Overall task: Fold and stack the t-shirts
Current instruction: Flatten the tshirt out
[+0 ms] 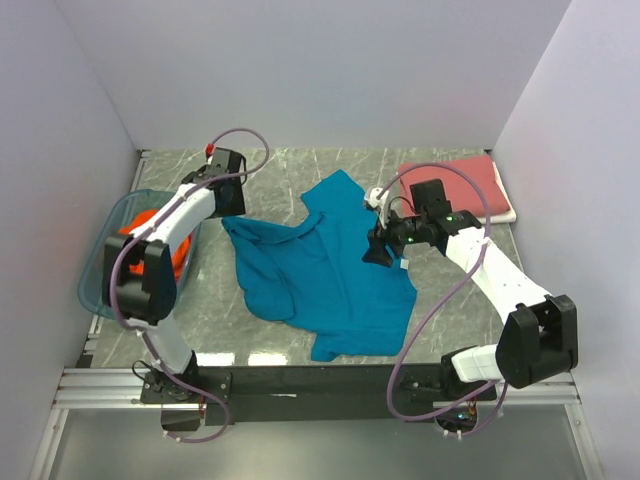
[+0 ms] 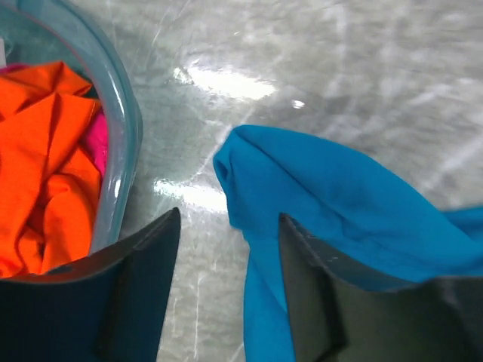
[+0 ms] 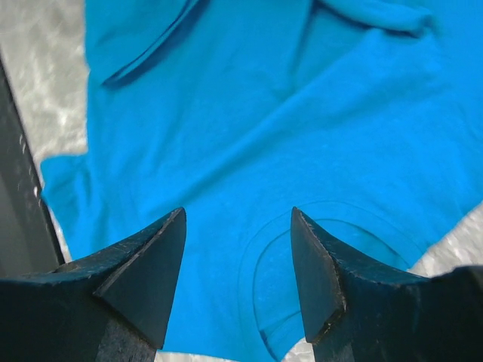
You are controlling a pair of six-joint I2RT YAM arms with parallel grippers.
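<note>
In the middle of the bench [image 1: 260, 170], the teal shirt [image 1: 330, 275] is lying open and crumpled, not folded yet. At the far right, the red shirt [image 1: 455, 185] is sitting folded flat, so that one is looking done. At the left, the orange shirt [image 2: 45, 166] is waiting in the blue tub [image 1: 95, 295], all bunched up, with a bit of pink cloth [image 2: 96, 147] beside it that is too small to name. So two shirts are looking finished, one is being worked on, and one is not started. Stacking is showing already, the red shirt on a folded white one. The left claw [image 2: 229, 226] is hanging over the teal shirt's left edge with its jaws apart, gripping nothing. The right claw [image 3: 238, 219] is hovering over its collar, jaws apart too. Counting: four shirts, one tub, two claws.
</note>
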